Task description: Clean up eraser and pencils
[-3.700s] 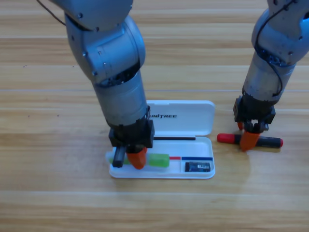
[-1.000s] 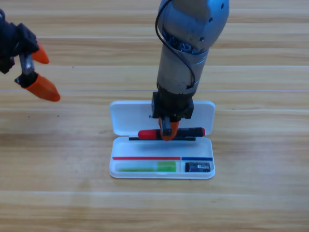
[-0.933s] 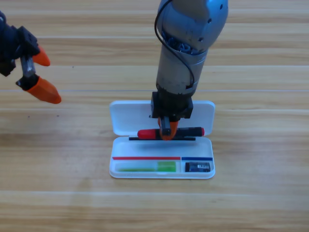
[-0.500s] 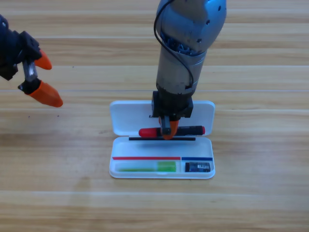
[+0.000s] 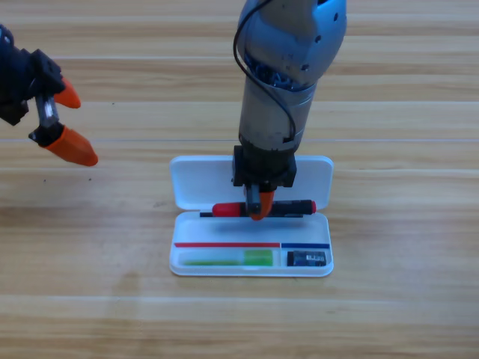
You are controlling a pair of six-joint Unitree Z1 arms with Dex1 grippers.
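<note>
From the high view we see the right end effector (image 5: 257, 209) pointing down over the open white case (image 5: 251, 224), closed on the red-capped marker (image 5: 263, 209), which lies crosswise at the hinge between lid and tray. Compared with half a second ago, the marker sits a little lower, closer to the tray's rear edge, and the arm has sunk with it. The green pencil (image 5: 228, 259) lies in the tray's long front compartment, and the eraser (image 5: 307, 259) in the small compartment at its right. The left end effector (image 5: 66, 123) waits at the picture's left edge above the counter (image 5: 404, 299), its orange jaws spread wide and holding nothing, about where it was before.
</note>
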